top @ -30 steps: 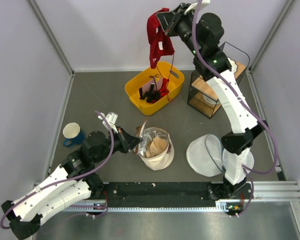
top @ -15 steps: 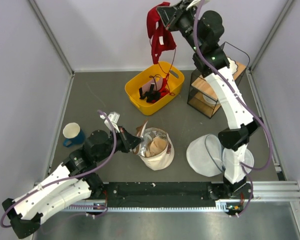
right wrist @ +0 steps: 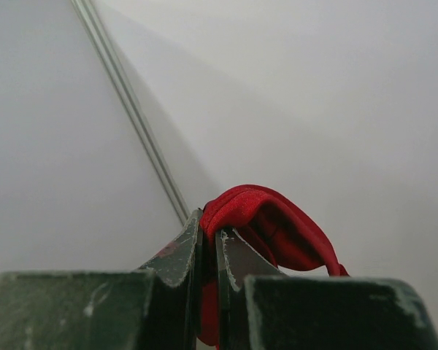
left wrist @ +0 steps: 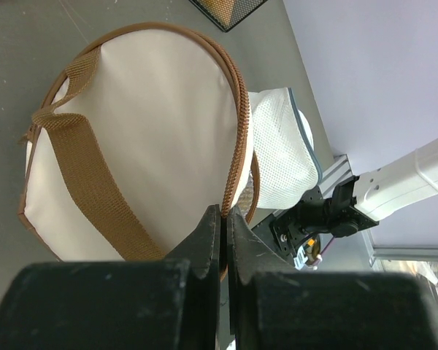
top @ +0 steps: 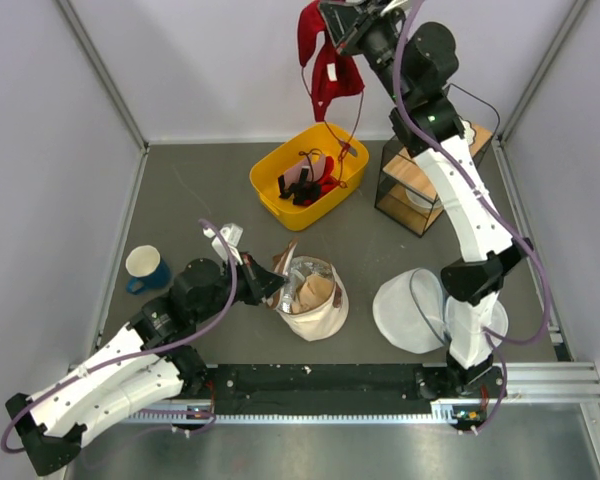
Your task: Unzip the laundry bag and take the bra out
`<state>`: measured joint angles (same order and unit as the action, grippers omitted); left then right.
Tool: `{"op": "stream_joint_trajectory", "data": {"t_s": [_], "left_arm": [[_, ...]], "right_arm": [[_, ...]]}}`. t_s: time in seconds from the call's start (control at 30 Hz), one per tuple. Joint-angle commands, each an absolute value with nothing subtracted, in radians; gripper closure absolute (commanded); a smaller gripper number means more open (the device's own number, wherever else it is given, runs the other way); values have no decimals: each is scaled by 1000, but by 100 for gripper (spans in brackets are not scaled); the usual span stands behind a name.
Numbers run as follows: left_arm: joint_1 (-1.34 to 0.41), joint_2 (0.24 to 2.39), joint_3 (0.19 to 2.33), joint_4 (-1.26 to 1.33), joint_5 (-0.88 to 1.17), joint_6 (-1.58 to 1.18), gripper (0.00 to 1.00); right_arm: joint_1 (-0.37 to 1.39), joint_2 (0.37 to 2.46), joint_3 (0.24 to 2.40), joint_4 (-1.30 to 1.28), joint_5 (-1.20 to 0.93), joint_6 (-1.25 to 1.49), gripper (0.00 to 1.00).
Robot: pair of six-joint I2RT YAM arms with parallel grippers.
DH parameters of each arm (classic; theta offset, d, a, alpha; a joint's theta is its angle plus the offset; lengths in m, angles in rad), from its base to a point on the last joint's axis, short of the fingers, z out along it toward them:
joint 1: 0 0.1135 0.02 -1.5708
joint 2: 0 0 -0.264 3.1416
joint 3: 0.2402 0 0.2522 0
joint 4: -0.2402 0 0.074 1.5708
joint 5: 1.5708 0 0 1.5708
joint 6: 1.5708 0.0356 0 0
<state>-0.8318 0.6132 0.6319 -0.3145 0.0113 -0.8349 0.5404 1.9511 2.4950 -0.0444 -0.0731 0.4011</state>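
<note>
The laundry bag (top: 315, 312) near the desk's front edge is seen in cream canvas, trimmed with a brown zipper band (left wrist: 241, 117) and a brown woven strap (left wrist: 87, 182). Its lining (top: 305, 272) is silvery. The bra (top: 327, 62) is red. A yellow basket (top: 277, 212) is set toward the back edge of the grey desk (top: 200, 180). A blue mug (top: 143, 270), white inside, is placed by the left edge. The mesh pouch (top: 400, 312) is white, edged in a dark band.
</note>
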Motion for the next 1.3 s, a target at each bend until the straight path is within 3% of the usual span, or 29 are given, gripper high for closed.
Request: {"op": "stream_joint_trajectory", "data": {"t_s": [0.0,0.3,0.57,1.07,1.1,1.13,1.17,1.27], "left_arm": [[-830,604,644,-278,32,-833,100],[-830,580,623,-276,29,-839,100],[-830,569,617,-279,21,-841,100],[-830,540,595,-279,40,-850,100],[-831,541,597,-281,41,-850,100],[-831,540,595,-281,43,-851,100],[-831,541,595,-281,44,-851,100],[-831,541,595,-276,43,-848,100]], "right_arm": [[534,1986,2421,-26,-74,408,100],[531,2009,2215,-20,-75,460,100],[528,2056,2253,-54,-81,459,100],[488,2092,1939,-186,-3,586,100],[489,2091,1934,-195,-3,589,96],[489,2085,1930,-199,-8,588,86],[492,2062,1922,-201,-5,584,65],[502,2014,1913,-207,35,551,43]]}}
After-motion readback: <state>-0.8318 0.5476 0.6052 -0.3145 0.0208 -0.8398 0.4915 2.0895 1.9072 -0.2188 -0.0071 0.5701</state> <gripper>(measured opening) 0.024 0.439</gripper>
